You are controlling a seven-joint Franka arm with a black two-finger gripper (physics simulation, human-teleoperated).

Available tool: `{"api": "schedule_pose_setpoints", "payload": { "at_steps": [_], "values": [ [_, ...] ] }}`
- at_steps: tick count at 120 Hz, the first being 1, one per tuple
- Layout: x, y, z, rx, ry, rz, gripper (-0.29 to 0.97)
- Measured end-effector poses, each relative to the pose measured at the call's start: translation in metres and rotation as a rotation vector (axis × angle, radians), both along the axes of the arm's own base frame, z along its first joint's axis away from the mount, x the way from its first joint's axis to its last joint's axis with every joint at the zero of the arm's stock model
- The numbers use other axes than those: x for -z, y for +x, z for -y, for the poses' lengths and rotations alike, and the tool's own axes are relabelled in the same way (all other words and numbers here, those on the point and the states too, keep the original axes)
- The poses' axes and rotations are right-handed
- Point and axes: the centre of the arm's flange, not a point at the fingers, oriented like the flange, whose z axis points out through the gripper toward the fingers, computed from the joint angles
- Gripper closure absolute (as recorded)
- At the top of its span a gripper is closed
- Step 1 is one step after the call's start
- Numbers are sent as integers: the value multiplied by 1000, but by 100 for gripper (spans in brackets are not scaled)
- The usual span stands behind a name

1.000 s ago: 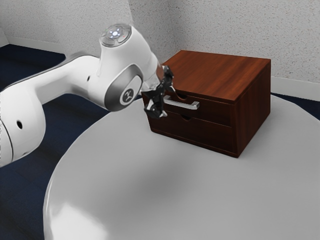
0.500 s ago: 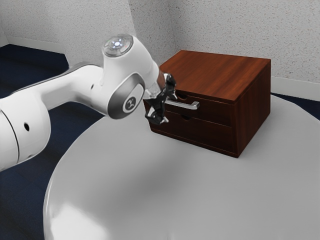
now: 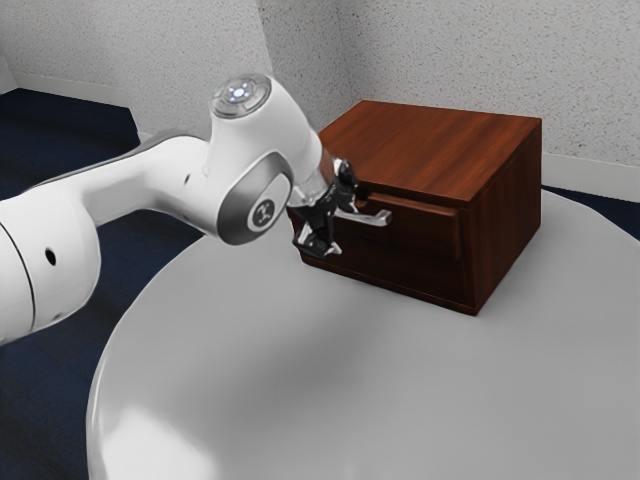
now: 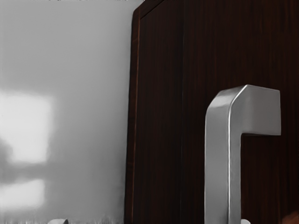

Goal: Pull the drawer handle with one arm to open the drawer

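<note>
Pincer (image 3: 335,211) open, one finger hooked behind handle (image 3: 372,215) at one end, for outward pull; upper drawer (image 3: 425,226) stood slightly proud of cabinet (image 3: 440,140) on desk (image 3: 300,380).

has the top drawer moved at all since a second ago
Yes. The top drawer has slid out of the cabinet, toward the exterior view's left: its front now stands proud of the lower drawer, and the handle came with it.
</note>
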Motion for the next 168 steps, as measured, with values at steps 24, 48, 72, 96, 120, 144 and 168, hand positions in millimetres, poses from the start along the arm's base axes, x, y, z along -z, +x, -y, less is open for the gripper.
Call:
{"api": "schedule_pose_setpoints", "payload": {
  "at_steps": [24, 48, 72, 96, 120, 144, 168],
  "values": [
    [-4, -19, -4, 1, -17, -25, 28],
    [0, -30, -2, 9, -27, -54, 29],
    [1, -48, -4, 11, -42, -77, 29],
    [1, -66, -5, 14, -58, -93, 29],
    [-1, -83, -7, 16, -74, -97, 29],
    [-5, -101, -10, 17, -90, -96, 29],
    [-2, -117, -14, 15, -103, -105, 29]
  ]
}}
